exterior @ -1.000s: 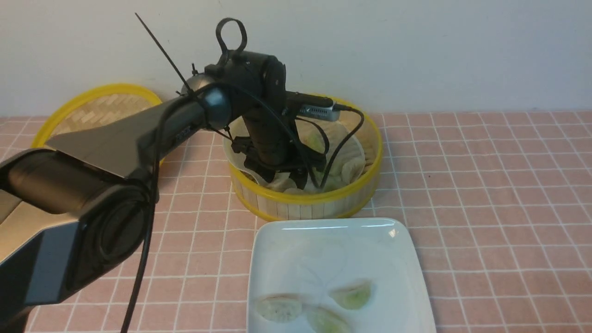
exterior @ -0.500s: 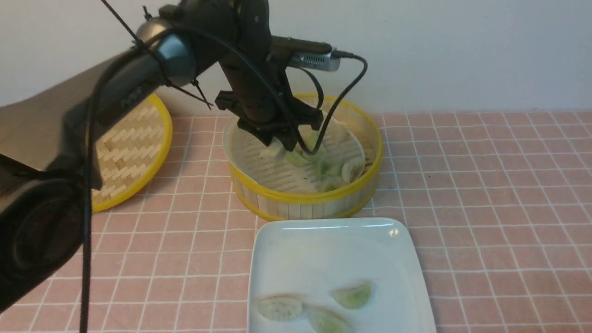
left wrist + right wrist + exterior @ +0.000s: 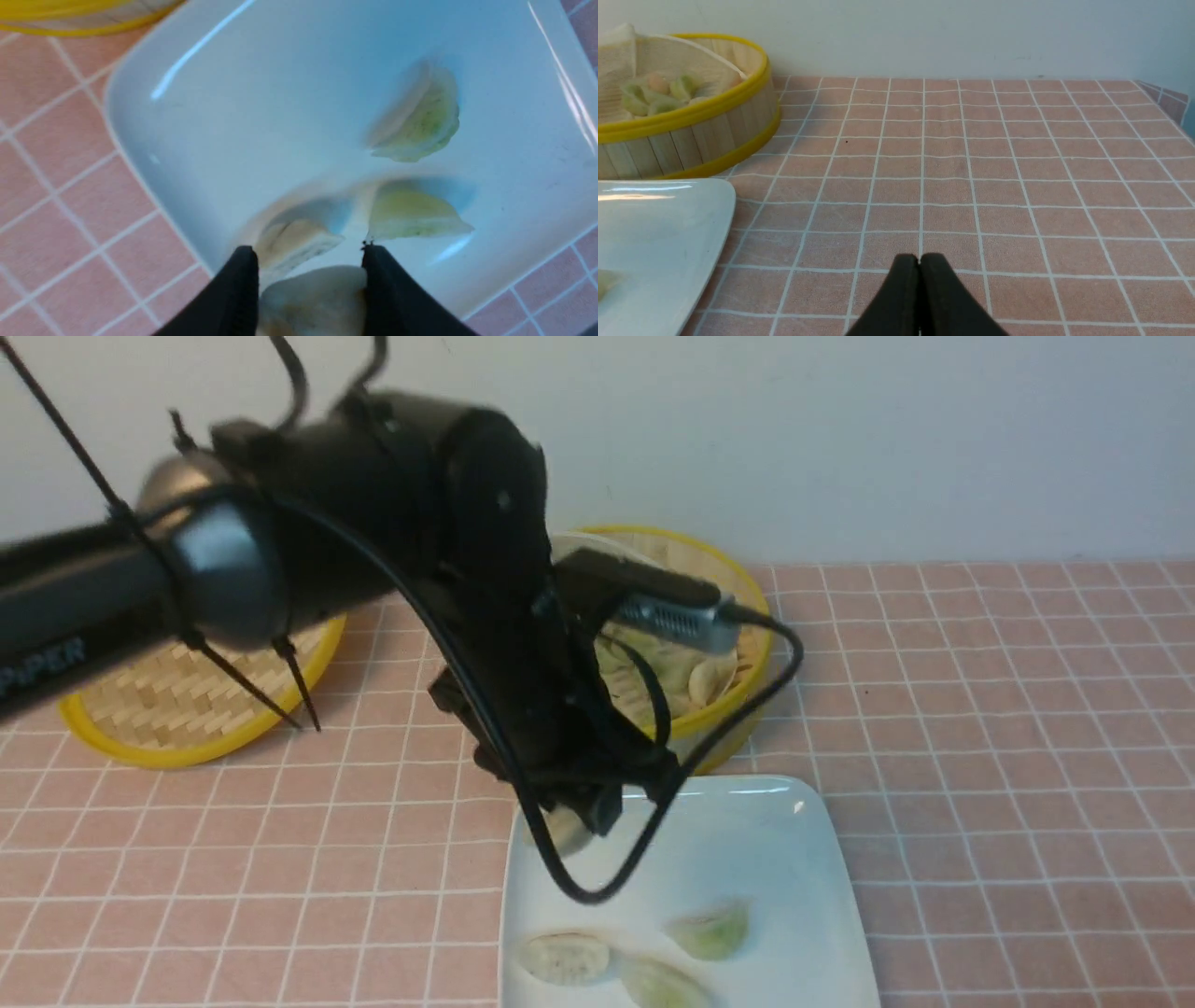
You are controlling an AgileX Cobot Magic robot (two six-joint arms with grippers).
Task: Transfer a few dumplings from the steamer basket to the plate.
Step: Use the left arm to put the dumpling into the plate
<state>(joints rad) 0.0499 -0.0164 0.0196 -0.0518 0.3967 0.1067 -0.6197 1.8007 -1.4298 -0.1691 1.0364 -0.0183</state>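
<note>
My left gripper [image 3: 581,821] is shut on a pale dumpling [image 3: 313,298] and holds it above the far left part of the white plate [image 3: 803,859]. The held dumpling also peeps out under the jaws in the front view [image 3: 560,833]. Three dumplings lie on the plate's near part [image 3: 565,959] [image 3: 711,931] [image 3: 661,983]. In the left wrist view [image 3: 310,254] they show ahead of the jaws [image 3: 420,119]. The steamer basket [image 3: 752,611] stands behind the plate, half hidden by my arm, with several dumplings [image 3: 695,677] inside. My right gripper [image 3: 919,259] is shut and empty, low over the tablecloth to the right of the plate.
The flat woven lid [image 3: 187,714] with a yellow rim lies at the back left. A pink tiled cloth [image 3: 1008,728] covers the table. A wall runs along the back. The left arm's cable [image 3: 597,887] hangs over the plate.
My left gripper rose out of the steamer basket with a dumpling and moved toward me, to above the plate's far left part. The plate and its three dumplings have not moved.
</note>
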